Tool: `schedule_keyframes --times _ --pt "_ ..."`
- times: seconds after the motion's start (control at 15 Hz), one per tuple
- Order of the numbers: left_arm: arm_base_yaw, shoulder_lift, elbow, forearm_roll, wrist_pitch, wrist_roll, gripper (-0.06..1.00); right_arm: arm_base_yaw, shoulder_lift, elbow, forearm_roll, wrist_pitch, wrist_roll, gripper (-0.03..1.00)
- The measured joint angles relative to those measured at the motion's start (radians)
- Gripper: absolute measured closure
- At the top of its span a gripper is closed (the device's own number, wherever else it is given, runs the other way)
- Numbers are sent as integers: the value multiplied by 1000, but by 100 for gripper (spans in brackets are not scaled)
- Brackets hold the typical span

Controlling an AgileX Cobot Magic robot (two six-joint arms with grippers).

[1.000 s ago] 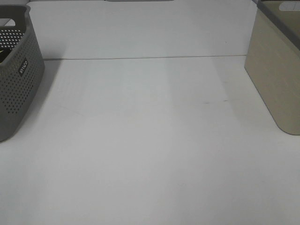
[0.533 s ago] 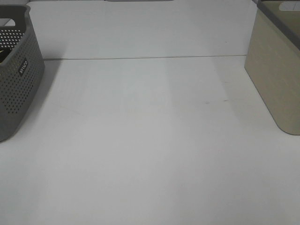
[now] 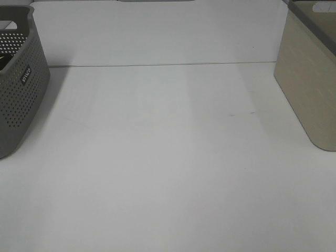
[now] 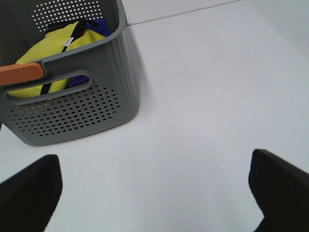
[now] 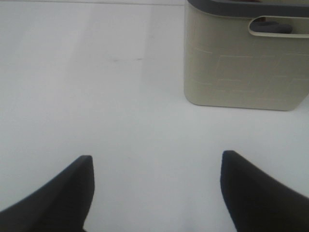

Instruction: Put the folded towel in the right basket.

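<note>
Folded towel: not visible | right basket beige, unchanged | my left tool spread wide and right tool partly open, empty | nothing moved since a second ago.

Right basket: beige, upright, on the desk.
The right basket is standing at the desk's right edge, its grey rim facing upward.
</note>
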Motion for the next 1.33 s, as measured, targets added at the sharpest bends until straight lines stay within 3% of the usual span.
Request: schedule_keyframes --times 1.33 --pt "0 0 0 0 0 0 -4 0 -17 0 0 0 0 28"
